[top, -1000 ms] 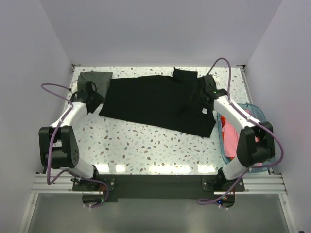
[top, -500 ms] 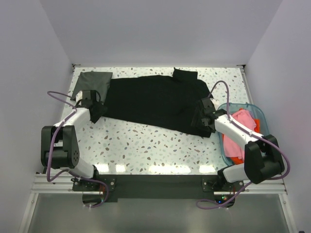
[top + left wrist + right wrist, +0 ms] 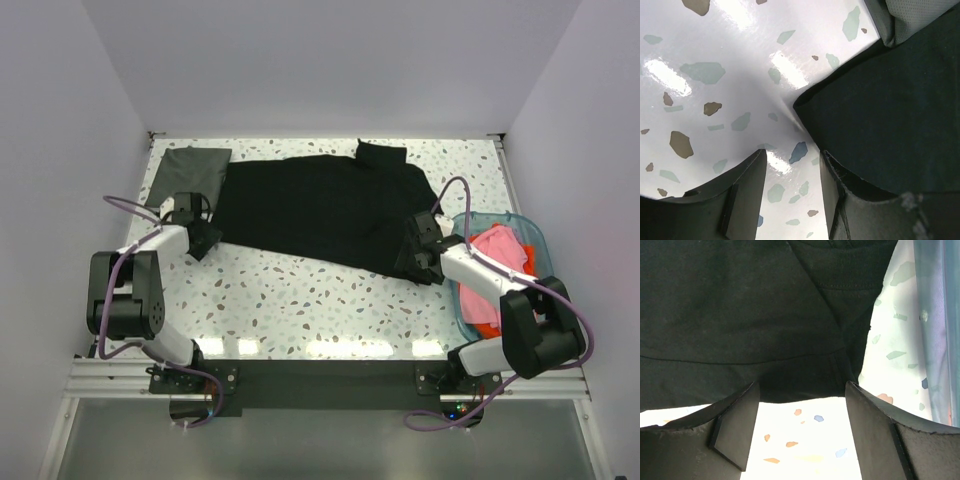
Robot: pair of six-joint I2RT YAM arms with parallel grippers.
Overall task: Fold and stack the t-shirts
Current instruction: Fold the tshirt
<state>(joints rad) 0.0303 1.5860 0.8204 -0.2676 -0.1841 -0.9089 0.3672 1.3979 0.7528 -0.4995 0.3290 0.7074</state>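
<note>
At the far left you have the dark grey shirt (image 3: 190,170), folded square on the table (image 3: 300,300) at its far left corner. Just beside it, the left gripper (image 3: 205,238) sits low at the near left corner of the black shirt (image 3: 320,210). In the wrist view its jaws stand apart and grip nothing, one finger (image 3: 740,195) is over bare terrazzo, and the other lies at the cloth's edge.

The black shirt is spread flat across the middle of the table, slanting from far left to near right. Treat it as light, limp cloth. It will sag and drag rather than hold a shape, and it probably slides easily on this glossy top. Take it at the hem corners and pinch the seamed edge, where the doubled fabric gives the pads more to bite.

The right gripper (image 3: 415,255) hangs over the near right hem, wide open and empty, with the stitched hem just ahead of its fingers (image 3: 735,430). Close there and you should catch several layers together.

At the far right, a blue basket (image 3: 530,225) holds the pink shirt (image 3: 497,248) and the orange shirt (image 3: 480,312), both bunched and unfolded.
</note>
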